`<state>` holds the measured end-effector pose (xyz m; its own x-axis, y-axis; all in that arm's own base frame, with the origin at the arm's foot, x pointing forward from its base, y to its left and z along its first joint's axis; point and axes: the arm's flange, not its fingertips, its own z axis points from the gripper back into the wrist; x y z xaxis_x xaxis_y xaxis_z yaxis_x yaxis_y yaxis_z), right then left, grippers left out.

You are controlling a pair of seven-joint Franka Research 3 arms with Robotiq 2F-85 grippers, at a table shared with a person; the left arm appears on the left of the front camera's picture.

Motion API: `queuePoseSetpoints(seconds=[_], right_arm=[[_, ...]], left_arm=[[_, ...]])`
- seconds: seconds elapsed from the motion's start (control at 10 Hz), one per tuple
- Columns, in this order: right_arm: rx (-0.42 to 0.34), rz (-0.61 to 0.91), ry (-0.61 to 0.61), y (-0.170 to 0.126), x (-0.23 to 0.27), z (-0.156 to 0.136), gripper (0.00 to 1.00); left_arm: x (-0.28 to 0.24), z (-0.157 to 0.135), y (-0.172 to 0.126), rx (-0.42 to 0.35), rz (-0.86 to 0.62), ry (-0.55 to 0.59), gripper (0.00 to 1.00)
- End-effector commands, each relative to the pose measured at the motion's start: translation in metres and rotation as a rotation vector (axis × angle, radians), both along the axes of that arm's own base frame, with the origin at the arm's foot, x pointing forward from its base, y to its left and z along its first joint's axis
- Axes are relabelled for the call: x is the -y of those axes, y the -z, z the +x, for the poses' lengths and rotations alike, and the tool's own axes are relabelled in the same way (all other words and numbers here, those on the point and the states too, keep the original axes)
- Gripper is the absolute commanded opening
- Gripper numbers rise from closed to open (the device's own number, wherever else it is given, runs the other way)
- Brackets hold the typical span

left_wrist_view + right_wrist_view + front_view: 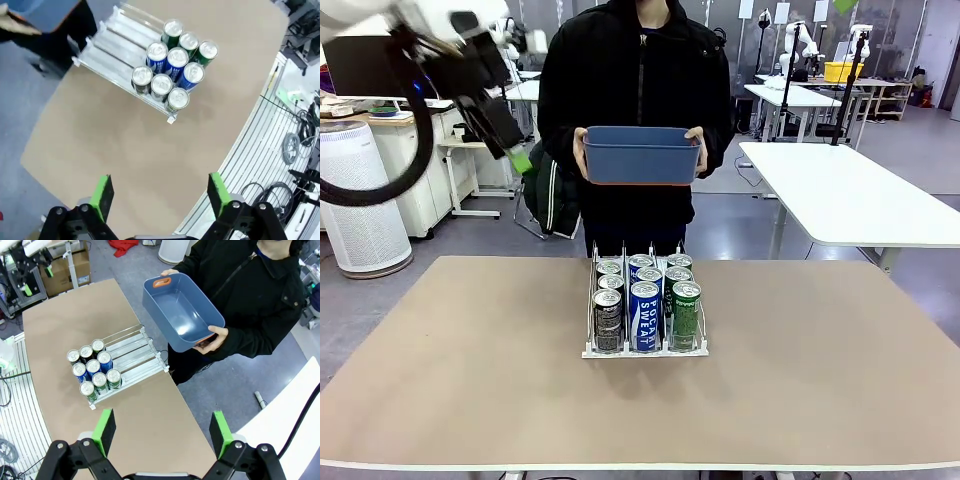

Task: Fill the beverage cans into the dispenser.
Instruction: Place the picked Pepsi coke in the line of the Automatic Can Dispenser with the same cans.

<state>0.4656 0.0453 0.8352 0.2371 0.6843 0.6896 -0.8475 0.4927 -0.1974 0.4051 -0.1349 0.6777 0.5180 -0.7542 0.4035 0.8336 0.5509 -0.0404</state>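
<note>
Nine cans (645,300) fill the dispenser (590,350); the person's bin (642,155) is empty, so filling looks done. Both grippers (160,197) (162,432) gape, released, holding nothing.

The 9 slim metal drink cans (644,305) have shiny, brushed silver tops; their printed sides in dark grey, blue and green look smooth and slightly glossy. The clear and white plastic three-lane rack (131,356) has thin, glassy dividers that catch the light. The flat tan tabletop (460,370) looks matt and smooth, with a thin pale edge. The blue rectangular plastic bin (181,311) has a smooth satin finish with soft highlights inside. The person's black jacket (250,295) is matt cloth. The bright green finger pads (103,195) look matt and rubbery against black hard gripper bodies.
</note>
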Motion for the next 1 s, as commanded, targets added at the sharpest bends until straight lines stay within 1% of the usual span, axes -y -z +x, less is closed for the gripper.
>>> queuePoseSetpoints(seconds=[0.0, 0.2, 0.3, 0.4, 0.5, 0.9], right_arm=[[-0.001, -0.012, 0.001, 0.001, 0.000, -0.002, 1.00], [-0.001, -0.012, 0.001, 0.001, 0.000, -0.002, 1.00], [-0.001, -0.012, 0.001, 0.001, 0.000, -0.002, 1.00], [-0.001, -0.012, 0.001, 0.001, 0.000, -0.002, 1.00], [-0.001, -0.012, 0.001, 0.001, 0.000, -0.002, 1.00], [-0.001, -0.012, 0.001, 0.001, 0.000, -0.002, 1.00]], left_arm=[[-0.021, -0.005, -0.025, 0.013, -0.070, 0.057, 1.00], [-0.040, -0.017, -0.060, 0.092, -0.099, 0.041, 1.00], [-0.043, -0.023, -0.073, 0.134, -0.122, 0.042, 1.00], [-0.039, -0.026, -0.072, 0.137, -0.124, 0.027, 1.00], [-0.041, -0.021, -0.072, 0.112, -0.085, 0.021, 1.00], [-0.041, -0.021, -0.072, 0.112, -0.085, 0.021, 1.00]])
